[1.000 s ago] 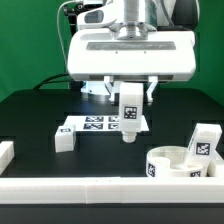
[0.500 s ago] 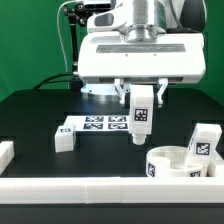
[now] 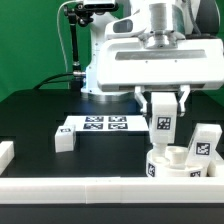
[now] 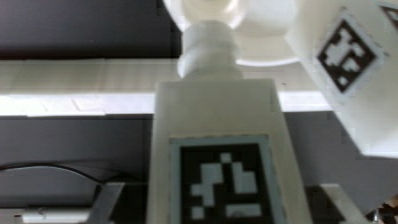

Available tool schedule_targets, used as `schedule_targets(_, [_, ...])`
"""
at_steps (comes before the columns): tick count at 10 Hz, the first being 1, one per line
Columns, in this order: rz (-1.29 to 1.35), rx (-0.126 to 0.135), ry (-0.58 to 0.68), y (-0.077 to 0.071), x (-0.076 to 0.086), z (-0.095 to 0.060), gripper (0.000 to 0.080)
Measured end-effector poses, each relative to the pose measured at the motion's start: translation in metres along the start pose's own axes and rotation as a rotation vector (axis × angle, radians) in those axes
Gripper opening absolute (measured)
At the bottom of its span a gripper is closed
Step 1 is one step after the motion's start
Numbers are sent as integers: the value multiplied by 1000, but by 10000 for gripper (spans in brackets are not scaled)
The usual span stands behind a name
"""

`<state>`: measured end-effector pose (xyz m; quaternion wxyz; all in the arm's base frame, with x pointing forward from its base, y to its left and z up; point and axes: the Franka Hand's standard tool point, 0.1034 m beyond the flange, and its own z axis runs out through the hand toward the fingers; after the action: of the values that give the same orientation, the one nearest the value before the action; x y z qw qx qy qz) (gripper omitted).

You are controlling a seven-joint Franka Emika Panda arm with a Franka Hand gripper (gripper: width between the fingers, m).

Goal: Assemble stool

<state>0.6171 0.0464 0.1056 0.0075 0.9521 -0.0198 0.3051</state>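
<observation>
The end effector (image 3: 160, 108) is clamped on an upright stool leg (image 3: 160, 128), its lower tip over the round seat disc (image 3: 157, 172) on the worktop (image 3: 35, 112). Another leg (image 3: 204, 142) stands set in the disc.

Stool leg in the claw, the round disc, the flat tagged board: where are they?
held leg (image 3: 160, 126): exterior view, its tag.
round disc (image 3: 185, 169): exterior view, front rim.
marker board (image 3: 100, 124): exterior view, tagged top face.

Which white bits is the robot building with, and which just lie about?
For the job: round rimmed white plastic disc; white blocky tagged leg in the gripper; second leg set in disc; third leg lying apart.
Just there: flat white marker board; long white border rails.
</observation>
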Motion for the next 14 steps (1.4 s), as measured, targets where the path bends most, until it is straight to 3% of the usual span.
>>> schedule_targets(14, [-20,-2,-26,-5,-24,16,337])
